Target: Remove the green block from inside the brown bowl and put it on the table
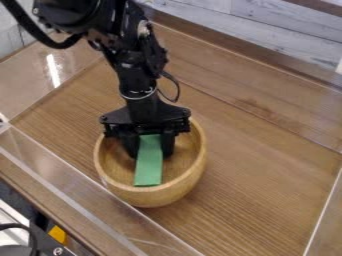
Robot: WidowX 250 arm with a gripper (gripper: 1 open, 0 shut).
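a pale whitewashed plank wall (267, 35) runs behind the scene. at the lower left corner, black cables (16, 235) and a small yellow-and-black label (56, 236) show below the near edge.

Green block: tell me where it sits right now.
The green block lies inside the brown bowl, low and centre in the camera view, its far end under the gripper reaching down into the bowl.

The black arm (100, 30) comes in from the upper left, bends, and drops its wrist straight down. The gripper (147, 143) points downward, its two dark fingers (115, 140) spread either side of the block (148, 163) (contact can't be made out)
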